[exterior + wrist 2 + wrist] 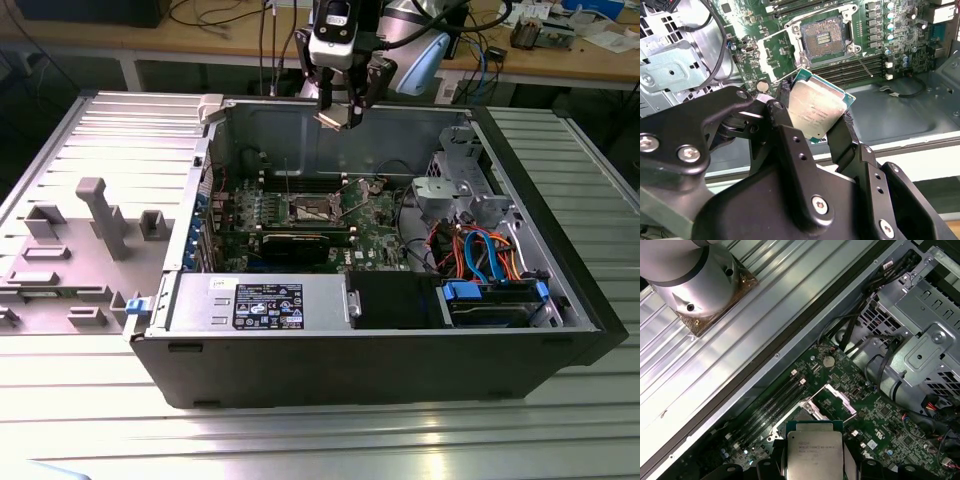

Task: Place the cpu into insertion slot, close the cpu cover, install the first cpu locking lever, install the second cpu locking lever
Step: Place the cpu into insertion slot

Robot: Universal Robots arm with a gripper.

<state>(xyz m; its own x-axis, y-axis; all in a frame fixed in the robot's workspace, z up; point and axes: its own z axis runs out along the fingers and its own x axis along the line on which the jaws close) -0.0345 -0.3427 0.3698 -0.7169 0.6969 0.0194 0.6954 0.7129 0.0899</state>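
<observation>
Gripper (338, 115), clamped on cpu (332, 119), is seen over the open pc case (400, 370), w/ clear air btwn it and the motherboard (385, 235). Insertion slot (821, 37) lies uncovered and is reachable from straight above. Cpu cover (766, 61) is folded open just beside the slot and bounds that side. On the opposite side a thin locking lever (862, 62) is raised across the memory slots (845, 74). Room is limited by the drive cage (455, 185) and cable bundle (480, 250) at the exterior view's right, the graphics card (305, 243) near the slot, and the case wall (290, 125) beyond it.
</observation>
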